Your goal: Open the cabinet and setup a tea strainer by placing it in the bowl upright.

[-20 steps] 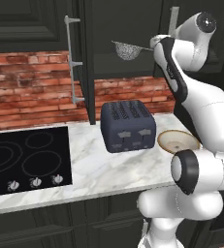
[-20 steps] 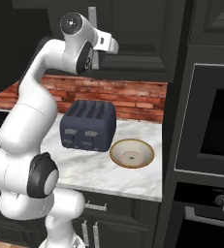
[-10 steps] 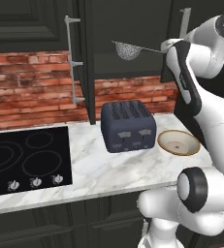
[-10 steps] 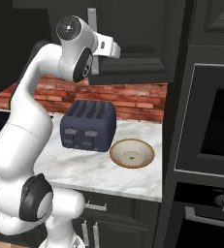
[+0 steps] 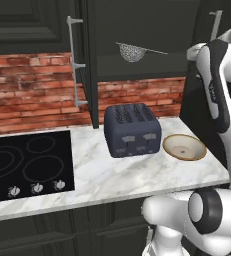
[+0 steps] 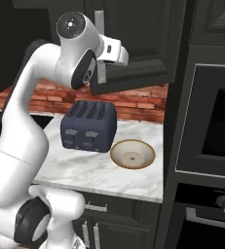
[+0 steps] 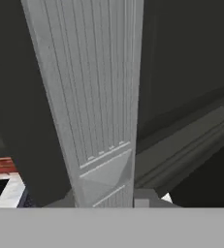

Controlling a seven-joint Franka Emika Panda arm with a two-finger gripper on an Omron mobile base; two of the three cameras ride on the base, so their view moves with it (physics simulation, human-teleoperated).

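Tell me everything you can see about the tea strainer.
The tea strainer is a small silver wire-mesh half-round basket with a thin straight metal handle running off to the right. It sits inside the open cabinet, bowl side down, handle roughly level, above the toaster. What supports it cannot be made out.

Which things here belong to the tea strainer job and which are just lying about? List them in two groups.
Belongs to the job:
- cabinet, both doors swung open
- tea strainer inside the cabinet
- bowl on the counter, right of the toaster
- gripper, shut on the right door's silver handle

Just lying about:
- toaster
- stovetop
- wall oven
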